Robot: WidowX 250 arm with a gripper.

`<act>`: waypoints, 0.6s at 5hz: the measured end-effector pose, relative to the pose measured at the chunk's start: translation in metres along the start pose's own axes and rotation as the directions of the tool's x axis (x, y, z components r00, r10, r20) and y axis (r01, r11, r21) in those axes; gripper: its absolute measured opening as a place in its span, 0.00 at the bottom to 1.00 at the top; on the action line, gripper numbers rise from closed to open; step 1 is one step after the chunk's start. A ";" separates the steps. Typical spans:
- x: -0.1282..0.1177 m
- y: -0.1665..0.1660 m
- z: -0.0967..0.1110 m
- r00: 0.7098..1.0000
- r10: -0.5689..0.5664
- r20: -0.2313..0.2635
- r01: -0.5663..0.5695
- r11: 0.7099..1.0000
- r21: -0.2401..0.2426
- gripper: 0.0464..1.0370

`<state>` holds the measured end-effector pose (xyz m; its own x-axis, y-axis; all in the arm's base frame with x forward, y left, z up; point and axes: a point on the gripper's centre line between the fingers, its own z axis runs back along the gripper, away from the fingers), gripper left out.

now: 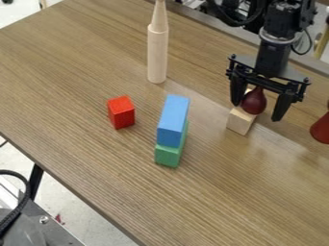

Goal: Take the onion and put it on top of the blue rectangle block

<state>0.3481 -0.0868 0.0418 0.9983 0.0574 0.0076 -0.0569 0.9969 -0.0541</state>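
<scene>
Jaws (257,112) in the camera view hang wide apart, one on either side of the dark red onion (254,102), which sits on a pale wooden block (239,122). The blue rectangle block (173,116) lies on a green block (168,156).

Counting one dark red onion (254,102). Counting four blocks in all: one blue block (173,117), one green block (168,156), one red block (120,113) and one pale wooden block (240,122). Also counting one pale wooden cylinder (157,57) and two cones, namely one pale wooden cone (159,18) and one red cone (322,129).
</scene>
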 end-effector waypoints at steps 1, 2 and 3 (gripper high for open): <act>0.000 0.002 0.000 1.000 -0.001 0.018 0.000 1.000 0.020 0.96; 0.001 0.003 0.000 0.998 -0.005 0.067 0.000 0.997 0.082 0.96; 0.000 0.002 -0.001 0.997 0.005 0.071 -0.011 0.996 0.089 0.96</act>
<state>0.3479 -0.0844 0.0408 0.9948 0.0660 0.0779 -0.0689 0.9970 0.0346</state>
